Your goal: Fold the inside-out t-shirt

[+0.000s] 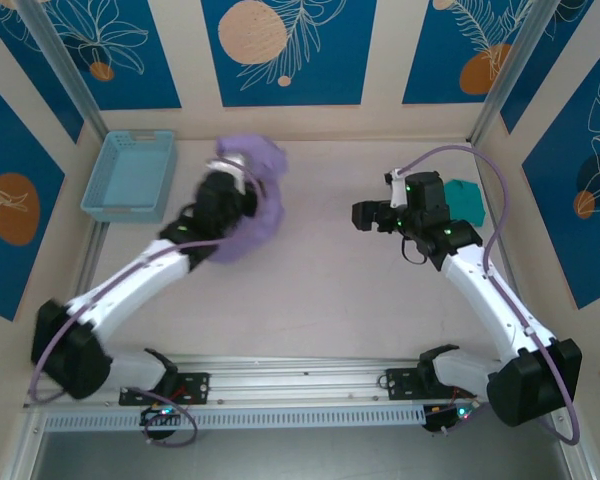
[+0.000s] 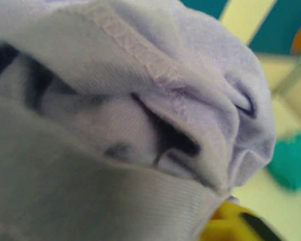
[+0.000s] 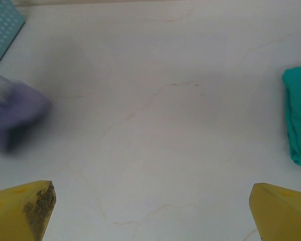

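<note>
The inside-out t-shirt [image 1: 258,205] is seen lifted in a lavender bunch over the far left part of the counter [image 1: 320,290], just to the right of a light blue basket [image 1: 130,175]. The left hand [image 1: 232,182] is carrying the bunch. In its wrist view, folds and a stitched hem are pressed close to the lens, and one yellow finger [image 2: 223,226] is glimpsed under the cloth. That hand is pinching the fabric. The right hand [image 1: 365,215] is held over bare counter, well apart from the shirt, its two yellow fingers [image 3: 30,208] spread wide with nothing between them. A small teal garment [image 1: 467,200] is seen lying beside the right arm, near the right wall.
</note>
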Action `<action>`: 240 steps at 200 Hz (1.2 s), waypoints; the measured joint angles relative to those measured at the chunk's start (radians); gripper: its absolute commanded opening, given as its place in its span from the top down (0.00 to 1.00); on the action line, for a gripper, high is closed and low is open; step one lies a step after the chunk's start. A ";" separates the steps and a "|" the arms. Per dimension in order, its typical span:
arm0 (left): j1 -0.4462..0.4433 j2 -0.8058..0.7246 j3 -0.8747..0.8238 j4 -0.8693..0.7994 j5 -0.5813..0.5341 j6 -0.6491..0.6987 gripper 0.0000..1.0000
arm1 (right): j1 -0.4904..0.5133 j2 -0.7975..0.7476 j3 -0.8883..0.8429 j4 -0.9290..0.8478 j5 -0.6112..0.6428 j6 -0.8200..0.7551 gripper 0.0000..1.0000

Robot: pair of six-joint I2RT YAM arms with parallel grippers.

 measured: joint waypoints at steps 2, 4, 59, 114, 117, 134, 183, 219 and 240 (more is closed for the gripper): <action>-0.011 0.023 -0.001 0.000 0.003 -0.008 0.38 | -0.002 0.000 -0.002 -0.001 0.000 0.001 0.01; -0.023 0.051 0.000 -0.001 0.008 -0.011 0.37 | -0.004 0.000 -0.004 -0.002 -0.001 0.003 0.01; -0.061 0.251 0.042 -0.077 0.140 -0.020 0.22 | 0.030 0.021 -0.133 0.024 -0.055 0.108 0.09; 0.173 0.027 -0.244 -0.082 0.206 -0.038 0.25 | 0.308 0.257 -0.226 0.211 -0.105 0.310 0.17; 0.180 0.032 -0.253 -0.082 0.210 -0.039 0.25 | 0.322 0.271 -0.226 0.221 -0.104 0.319 0.18; 0.189 0.078 -0.280 -0.080 0.233 -0.049 0.27 | 0.383 0.341 -0.232 0.293 -0.101 0.380 0.20; 0.205 0.263 -0.282 -0.001 0.307 -0.061 0.81 | 0.454 0.513 -0.218 0.469 -0.066 0.484 0.79; 0.212 0.246 -0.282 0.059 0.350 -0.070 1.00 | 0.415 0.483 -0.205 0.468 -0.038 0.434 1.00; 0.214 0.140 -0.282 0.058 0.378 -0.072 1.00 | 0.368 0.353 -0.192 0.407 -0.037 0.353 1.00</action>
